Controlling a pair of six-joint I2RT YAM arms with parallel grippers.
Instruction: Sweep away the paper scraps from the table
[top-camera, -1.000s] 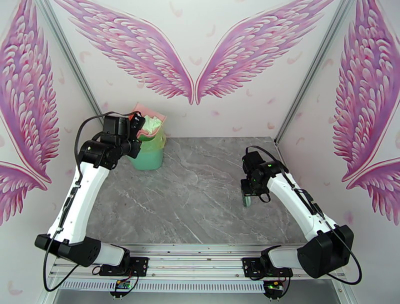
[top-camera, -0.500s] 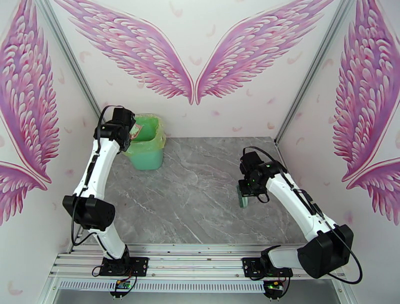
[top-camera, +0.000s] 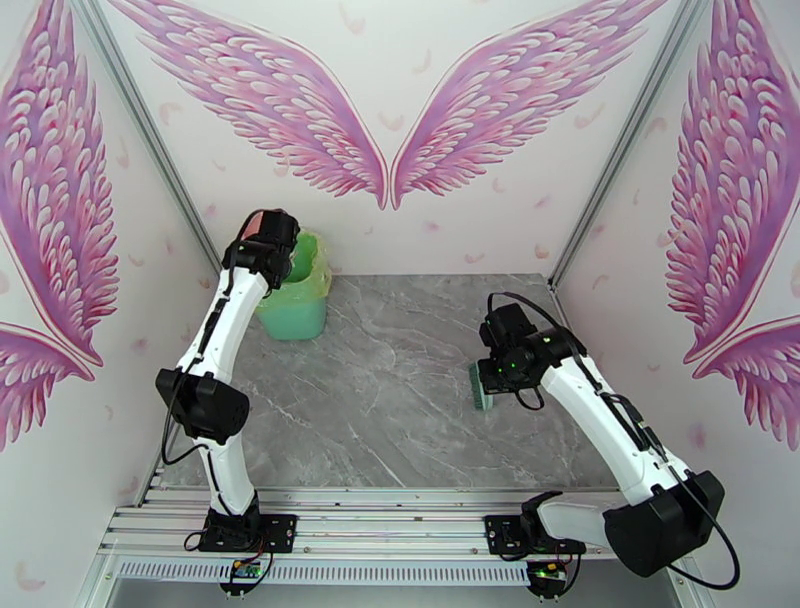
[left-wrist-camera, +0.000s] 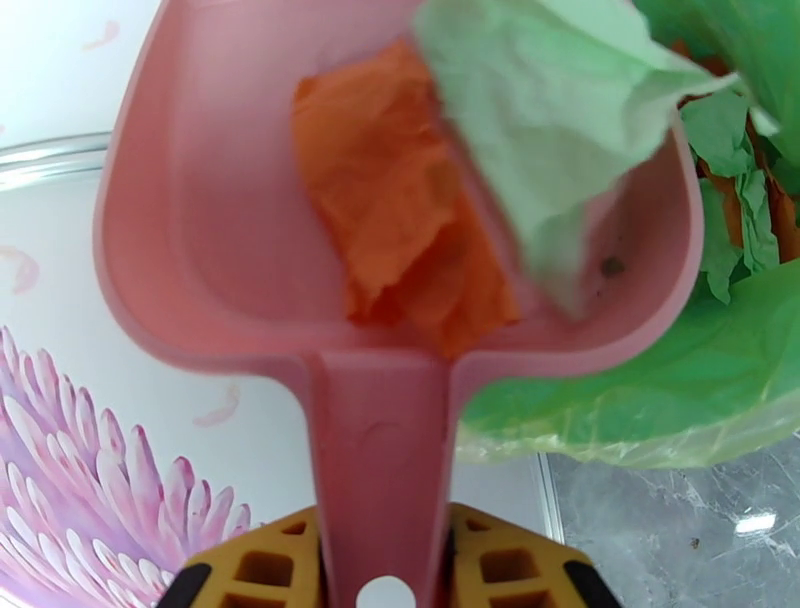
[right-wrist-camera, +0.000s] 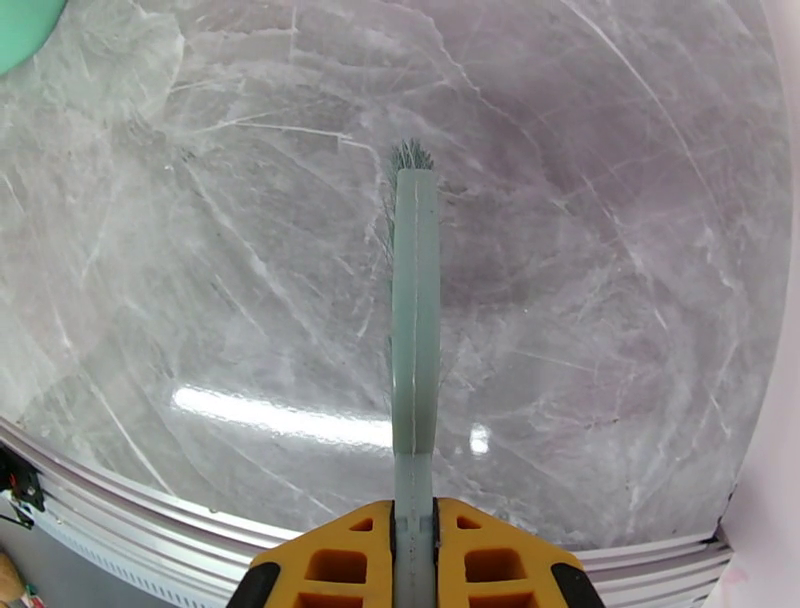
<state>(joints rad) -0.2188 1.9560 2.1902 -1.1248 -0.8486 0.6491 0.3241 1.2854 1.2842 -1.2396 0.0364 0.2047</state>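
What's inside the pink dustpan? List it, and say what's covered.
Inside the dustpan: a crumpled orange scrap and a pale green scrap at the far lip, overlapping the orange one. Anything beneath those two is covered.

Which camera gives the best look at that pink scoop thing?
The left wrist view: the pink dustpan sits close up, its handle in the left hand, orange and green paper scraps in it. From above, just a pink sliver peeks past the arm at the green bin.

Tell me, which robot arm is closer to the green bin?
Left. The left tool holds the pink dustpan right at the green bin in the back corner. The right tool holds the teal brush away from it, above the table on its right side.
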